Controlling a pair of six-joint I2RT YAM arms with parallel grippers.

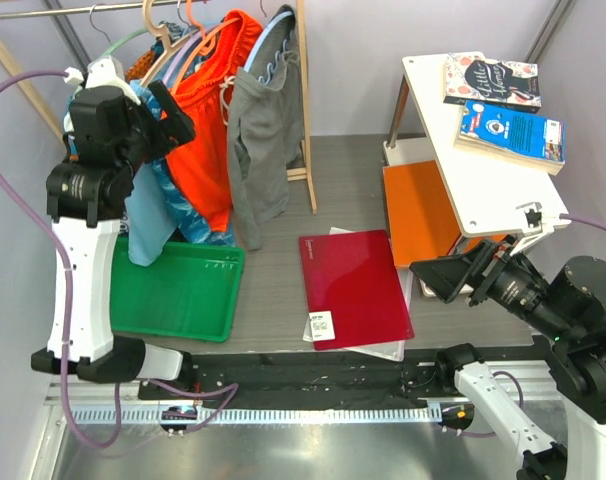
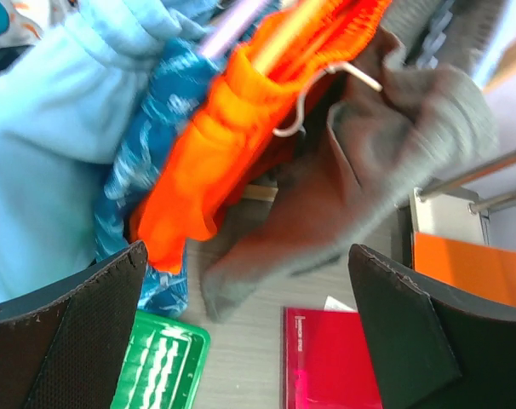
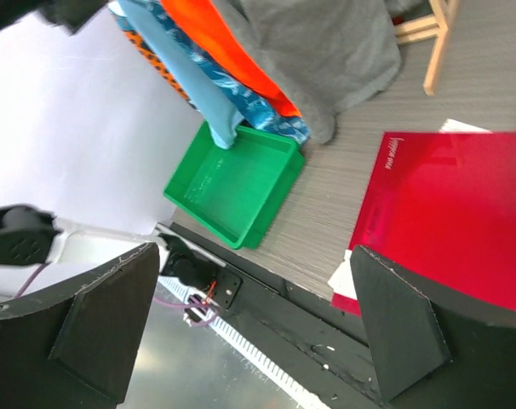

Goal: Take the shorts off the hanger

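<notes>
The bright orange shorts hang on the rack between a light-blue garment and grey shorts. They hang on the thin orange hanger. In the left wrist view the shorts are blurred, with the hanger's bar and the white drawstring at their top. My left gripper is raised at the shorts' left side. It is open and empty, and its jaws stand wide apart below the cloth. My right gripper is open and empty raised at the right, far from the rack; the right wrist view also shows it.
Grey shorts hang right of the orange ones, and a light-blue garment hangs to their left. A green tray lies under the rack. A red folder lies mid-table. A white shelf with books stands at the right.
</notes>
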